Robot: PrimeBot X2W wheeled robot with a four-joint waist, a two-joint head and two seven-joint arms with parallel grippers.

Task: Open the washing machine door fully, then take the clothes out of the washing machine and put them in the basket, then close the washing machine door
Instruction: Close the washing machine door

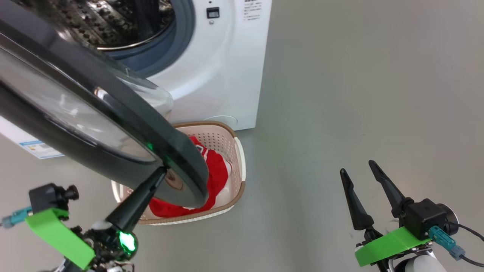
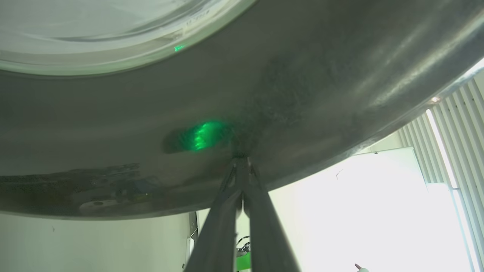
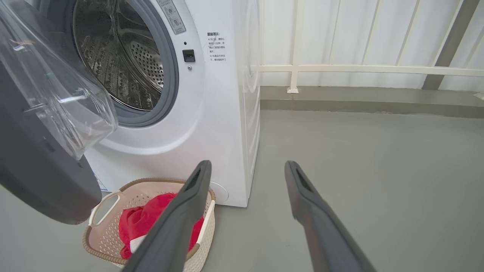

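The washing machine (image 1: 219,71) (image 3: 223,113) stands with its steel drum (image 3: 124,56) exposed. Its black-rimmed door (image 1: 94,124) (image 2: 302,94) (image 3: 41,158) hangs part-way open over the basket. My left gripper (image 1: 163,170) (image 2: 242,158) is shut, its tips pressed against the door's outer face near the rim. The cream basket (image 1: 239,155) (image 3: 206,241) sits on the floor before the machine, with the red clothes (image 1: 215,170) (image 3: 151,215) lying inside. My right gripper (image 1: 357,168) (image 3: 245,170) is open and holds nothing, well to the right over bare floor.
Grey floor (image 1: 359,94) spreads to the right of the machine. A white railing (image 3: 359,69) and wall run behind it. A blue label (image 1: 39,148) shows at the machine's lower left corner.
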